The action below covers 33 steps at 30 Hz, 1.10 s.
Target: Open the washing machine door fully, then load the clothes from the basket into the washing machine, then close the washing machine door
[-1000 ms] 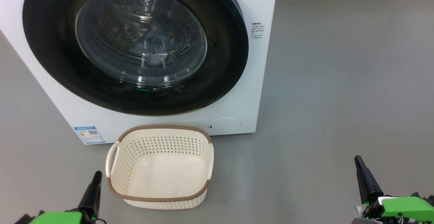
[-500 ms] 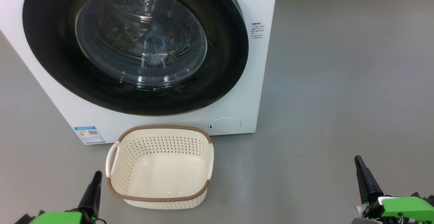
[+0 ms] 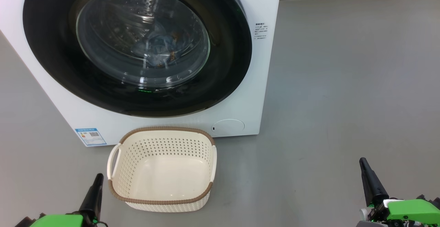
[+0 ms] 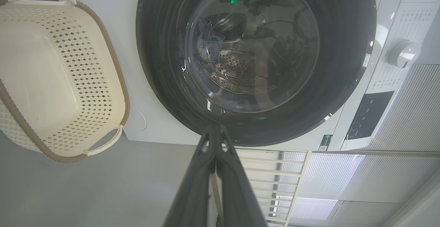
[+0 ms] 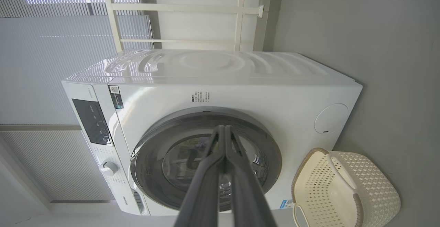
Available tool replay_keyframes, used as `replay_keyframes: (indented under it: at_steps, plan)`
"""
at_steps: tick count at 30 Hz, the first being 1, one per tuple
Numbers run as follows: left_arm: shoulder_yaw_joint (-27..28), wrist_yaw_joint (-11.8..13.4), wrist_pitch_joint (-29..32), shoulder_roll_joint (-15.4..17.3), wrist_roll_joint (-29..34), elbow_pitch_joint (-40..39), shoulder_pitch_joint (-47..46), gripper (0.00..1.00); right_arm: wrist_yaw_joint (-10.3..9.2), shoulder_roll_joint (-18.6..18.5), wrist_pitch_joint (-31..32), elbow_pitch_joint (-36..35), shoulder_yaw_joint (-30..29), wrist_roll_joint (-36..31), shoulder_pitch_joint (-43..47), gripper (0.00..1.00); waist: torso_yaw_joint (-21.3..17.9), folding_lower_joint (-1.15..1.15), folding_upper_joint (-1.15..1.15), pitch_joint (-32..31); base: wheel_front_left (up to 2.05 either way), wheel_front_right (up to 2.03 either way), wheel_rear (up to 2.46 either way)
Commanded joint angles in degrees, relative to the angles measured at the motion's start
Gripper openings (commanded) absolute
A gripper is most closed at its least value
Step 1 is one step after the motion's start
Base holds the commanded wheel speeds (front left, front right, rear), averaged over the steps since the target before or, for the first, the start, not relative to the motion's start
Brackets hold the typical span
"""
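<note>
On the grey floor (image 3: 343, 82), near its far edge by the wall, stands the washing machine (image 3: 264, 82). The washing machine door (image 3: 48, 48) is shut flush against its front. Through the porthole glass the clothes (image 3: 160, 50), light blue with orange-brown marks, lie inside the drum. The basket (image 3: 161, 202) sits empty on the floor just before the machine, below the door.

The left tool (image 3: 99, 177) is near the basket's left handle, not touching it, fingers pressed together on nothing. The right tool (image 3: 361, 160) is well off to the right over bare floor, fingers likewise pressed together.

Versus one second ago: door, basket and both tools unchanged in place.
</note>
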Motion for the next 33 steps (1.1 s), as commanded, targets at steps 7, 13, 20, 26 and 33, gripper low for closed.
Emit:
replay_keyframes:
  at_steps: [7, 13, 20, 26, 33]
  plan:
    - [1.97, -0.17, 0.34, 0.75, -0.48, -1.67, -2.36, 0.0, 0.09, -0.2, 0.49, -1.74, 1.22, 0.18, -2.62, 0.0, 0.0, 0.0, 0.0, 0.0, 0.0, 0.0, 0.0]
    - [1.97, -0.17, 0.34, 0.75, -0.48, -1.67, -2.36, 0.0, 0.09, -0.19, 0.49, -1.74, 1.22, 0.18, -2.62, 0.0, 0.0, 0.0, 0.0, 0.0, 0.0, 0.0, 0.0]
    - [1.97, -0.17, 0.33, 0.75, -0.49, -1.67, -2.36, 0.0, 0.09, -0.19, 0.49, -1.74, 1.22, 0.18, -2.62, 0.0, 0.0, 0.0, 0.0, 0.0, 0.0, 0.0, 0.0]
    - [1.97, -0.17, 0.33, 0.75, -0.49, -1.67, -2.36, 0.0, 0.09, -0.19, 0.49, -1.74, 1.22, 0.18, -2.62, 0.0, 0.0, 0.0, 0.0, 0.0, 0.0, 0.0, 0.0]
    - [1.97, -0.17, 0.33, 0.75, -0.49, -1.67, -2.36, 0.0, 0.09, -0.19, 0.49, -1.73, 1.22, 0.18, -2.62, 0.0, 0.0, 0.0, 0.0, 0.0, 0.0, 0.0, 0.0]
